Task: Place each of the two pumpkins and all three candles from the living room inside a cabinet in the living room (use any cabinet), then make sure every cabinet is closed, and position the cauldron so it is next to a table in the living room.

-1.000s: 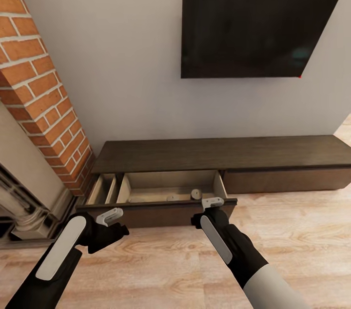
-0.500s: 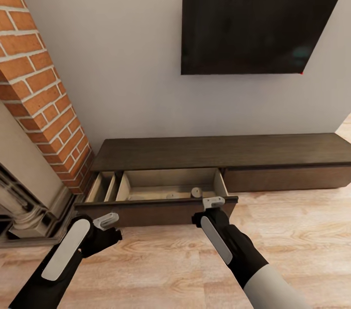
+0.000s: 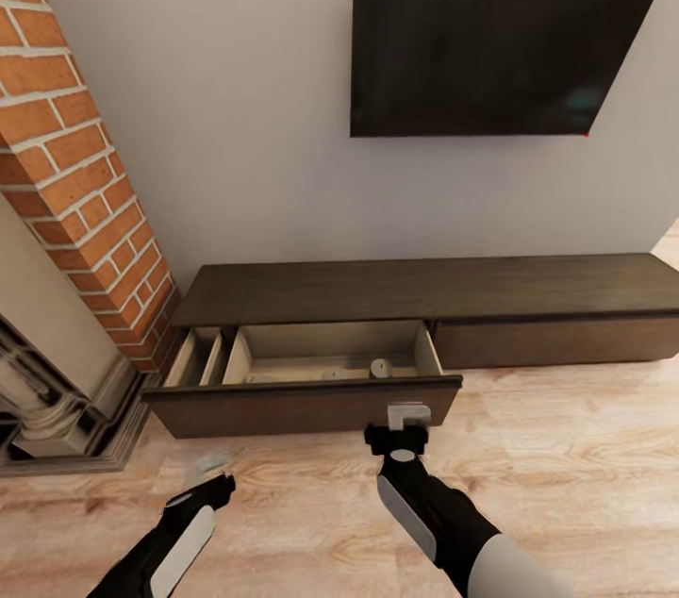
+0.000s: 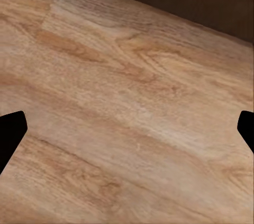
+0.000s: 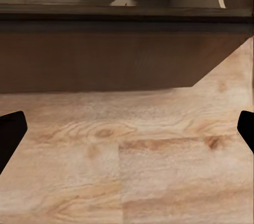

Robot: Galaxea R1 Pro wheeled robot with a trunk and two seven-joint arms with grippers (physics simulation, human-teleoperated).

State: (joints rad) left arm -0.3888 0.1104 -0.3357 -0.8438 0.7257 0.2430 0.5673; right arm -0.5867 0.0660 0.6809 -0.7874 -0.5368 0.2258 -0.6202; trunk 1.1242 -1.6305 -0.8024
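Observation:
The long dark-brown cabinet [image 3: 424, 287] stands against the wall with its left drawer [image 3: 302, 405] pulled out. Two tan candles lie in the beige interior, one candle [image 3: 380, 368] near the right and a lower one [image 3: 330, 375] beside it. A candle top [image 5: 123, 2] peeks over the drawer front [image 5: 106, 54] in the right wrist view. My right gripper [image 3: 408, 414] is open just in front of the drawer face, holding nothing. My left gripper [image 3: 211, 468] hangs open low over the wooden floor [image 4: 127, 113]. Pumpkins, cauldron and table are out of view.
A brick column [image 3: 75, 155] and a stone fireplace surround [image 3: 47, 390] stand left of the cabinet. A black TV [image 3: 500, 32] hangs on the wall above. The cabinet's right drawer front [image 3: 556, 343] is closed. Wood floor [image 3: 566, 485] spreads in front.
Both arms have drawn back and dropped. The right gripper left the drawer's top edge and sits before its face. The left gripper sank toward the floor. The camera view shifted slightly.

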